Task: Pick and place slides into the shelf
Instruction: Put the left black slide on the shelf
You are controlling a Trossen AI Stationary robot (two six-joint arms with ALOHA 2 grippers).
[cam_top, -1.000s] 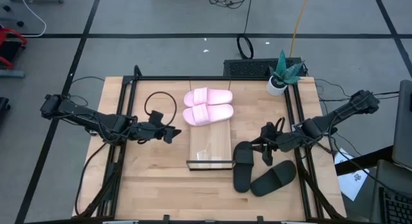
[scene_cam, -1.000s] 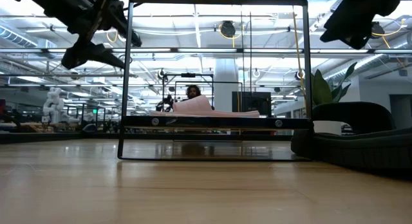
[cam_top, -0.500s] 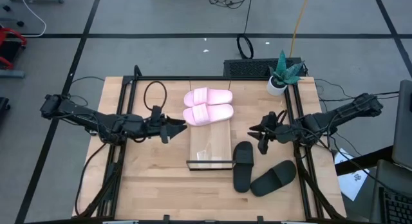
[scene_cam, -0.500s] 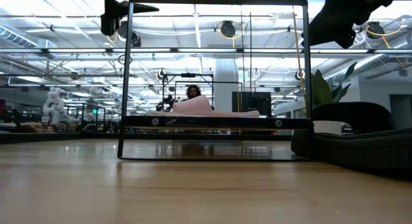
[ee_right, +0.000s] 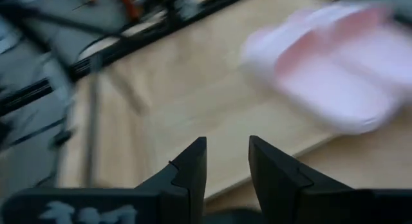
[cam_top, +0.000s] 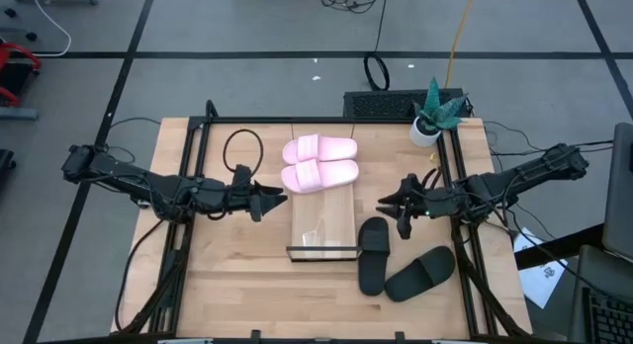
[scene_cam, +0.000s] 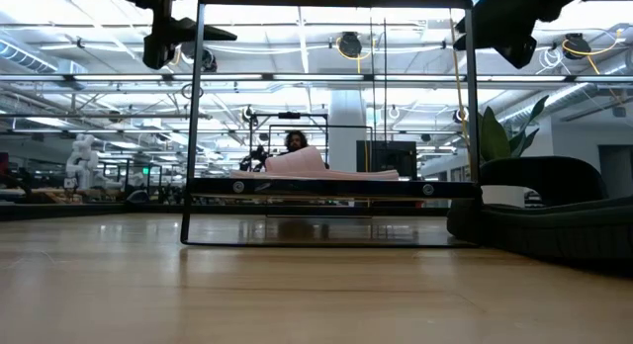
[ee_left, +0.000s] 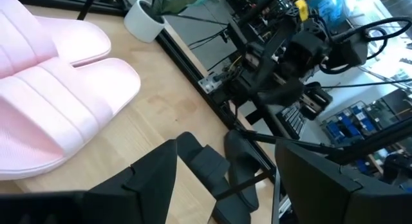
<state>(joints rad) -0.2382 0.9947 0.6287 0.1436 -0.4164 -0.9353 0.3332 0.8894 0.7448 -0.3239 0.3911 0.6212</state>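
Pink slides (cam_top: 318,164): you have the pale pair lying side by side, wide straps up, on the far end of the shelf (cam_top: 322,230).
Black slides (cam_top: 404,263): both on the table to the shelf's right (one just beside its near end).
Left gripper (cam_top: 274,198): beside the shelf's left edge, fingers spread, holding nothing.
Right gripper (cam_top: 390,206): above the nearer black slide, fingers slightly parted, empty.
Hard to see: you get the pink pair blurred in the right wrist view.
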